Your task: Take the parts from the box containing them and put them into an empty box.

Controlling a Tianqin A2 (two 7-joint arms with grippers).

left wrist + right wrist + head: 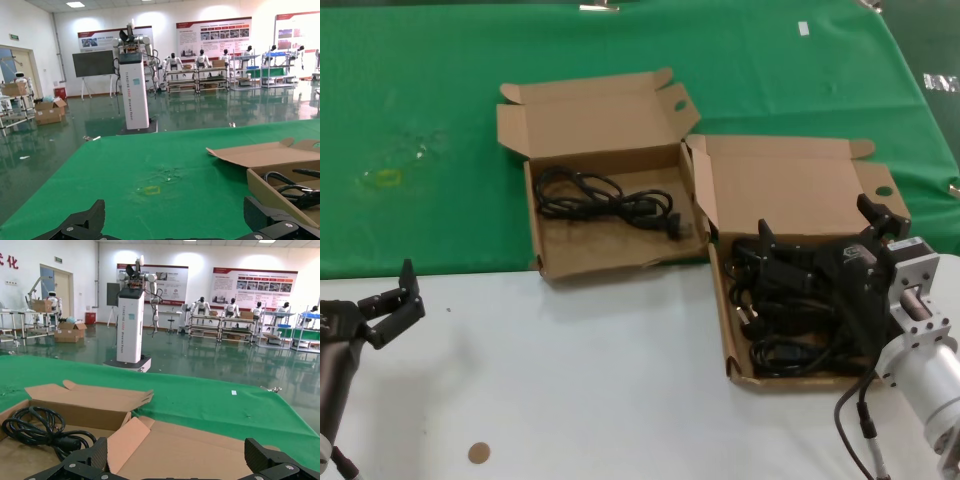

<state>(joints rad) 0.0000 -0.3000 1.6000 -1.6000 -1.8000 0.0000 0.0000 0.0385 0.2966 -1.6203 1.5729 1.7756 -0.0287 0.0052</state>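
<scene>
White tabletop, right pincer (pixel 817 232) agape over parts (pixel 790 320)

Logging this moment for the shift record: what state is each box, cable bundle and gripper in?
Brown cardboard box on the robot's left: lid open, one coiled black power cable lying inside.
Brown cardboard box on the robot's right: lid open, piled with black cable bundles.
Right gripper: jaws open, over the right box's cables.
Left gripper: jaws open, holding nothing, over the white table.

green cloth (pixel 440 120) over white table (pixel 600 380); small brown disc (pixel 478 453) on table.
</scene>
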